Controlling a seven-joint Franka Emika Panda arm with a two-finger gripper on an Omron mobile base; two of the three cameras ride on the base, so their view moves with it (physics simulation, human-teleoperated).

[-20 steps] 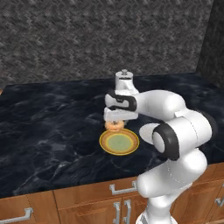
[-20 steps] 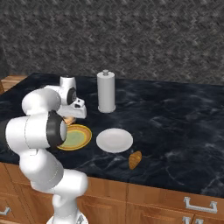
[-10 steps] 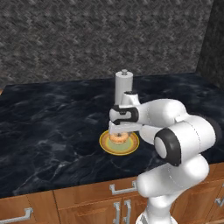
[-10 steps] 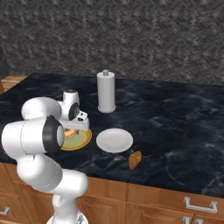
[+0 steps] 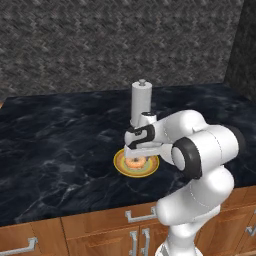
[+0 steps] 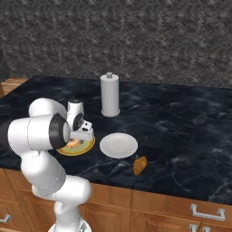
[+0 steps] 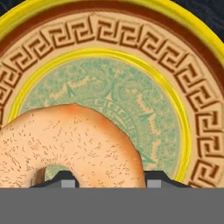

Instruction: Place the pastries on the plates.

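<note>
On the dark marble counter [image 5: 60, 145], the gripper [image 5: 135, 156] sits lower than 1 second ago: then it held the donut [image 5: 135, 162] above the yellow-rimmed plate [image 5: 121, 167], and now the donut is down on that plate or just over it. From the hand view the donut [image 7: 70, 144] covers the lower left of the plate's green centre, with the patterned rim [image 7: 192, 96] curving around it. The 2 fingertips [image 7: 65, 179] flank the donut's near side, so the gripper looks pinched on it, though contact is hard to confirm from this close. Everything else rests where it was.

Counting: 2 plates, 2 pastries, 1 white roll. In the right base view the yellow-rimmed plate [image 6: 89, 147] lies partly behind the arm, with the gripper [image 6: 80, 138] above it and the donut [image 6: 72, 144] barely visible. Just beside it lies the white plate [image 6: 118, 145]. Near that plate's front edge, apart from it, lies the brown pastry [image 6: 140, 165]. Behind both plates stands the white roll [image 6: 110, 95], upright.
</note>
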